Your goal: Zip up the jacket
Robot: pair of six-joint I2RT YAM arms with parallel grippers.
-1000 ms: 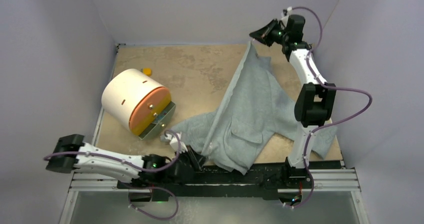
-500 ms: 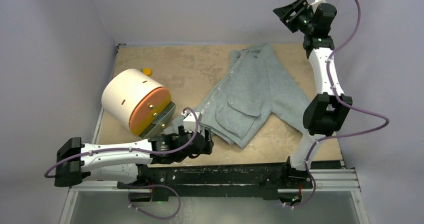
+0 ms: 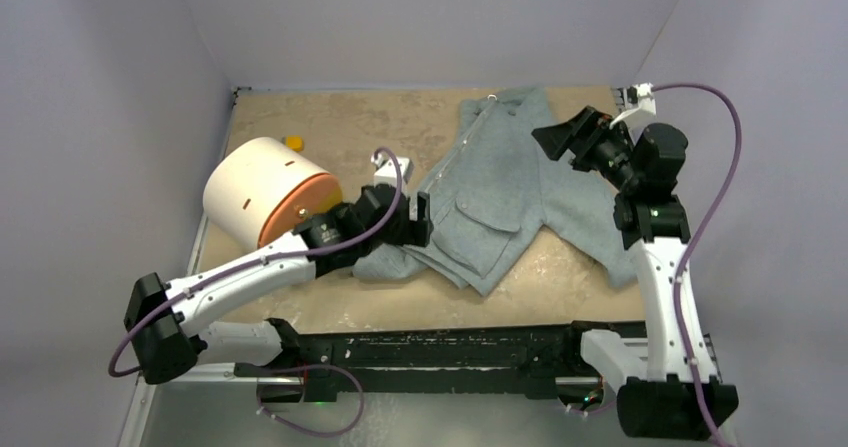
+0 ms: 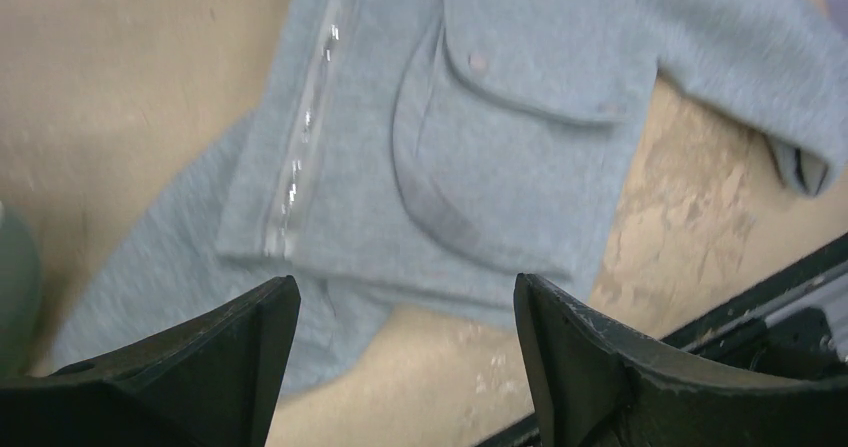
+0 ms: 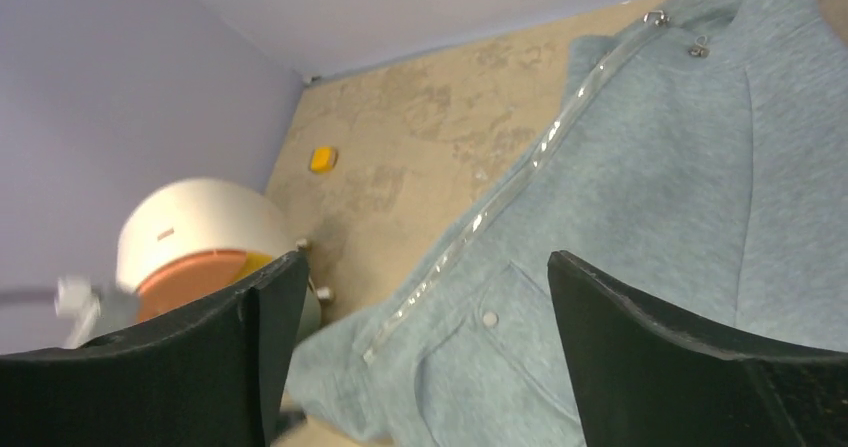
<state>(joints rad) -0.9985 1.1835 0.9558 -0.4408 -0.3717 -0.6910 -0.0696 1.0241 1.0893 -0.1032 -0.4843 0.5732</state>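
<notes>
left fingers (image 3: 418, 222): I have them spread wide with nothing between them, hanging over the near-left corner of the jacket's hem; my wrist view shows them clear of the cloth
right fingers (image 3: 560, 139): also wide apart and empty, raised above the jacket's far-right shoulder and tilted towards the collar
jacket (image 3: 500, 197): it lies flat on the bench (image 3: 380, 137), right of centre, with the collar towards the far wall and the hem towards me
zipper (image 4: 300, 157): the shiny strip runs along the left edge of the top front panel, from collar to hem; more grey cloth spreads out from under it to the left; a small metal piece shows at the collar end, but I cannot tell if it is the slider
flap pocket (image 4: 500, 137): on the top panel, just right of the zipper, closed with one button
sleeve (image 3: 585, 232): it stretches towards the bench's near-right corner, passing behind my right arm
white drum (image 3: 255, 192): on its side at the left of the bench, orange end facing my left arm
yellow piece (image 3: 293, 143): small, just beyond the drum
</notes>
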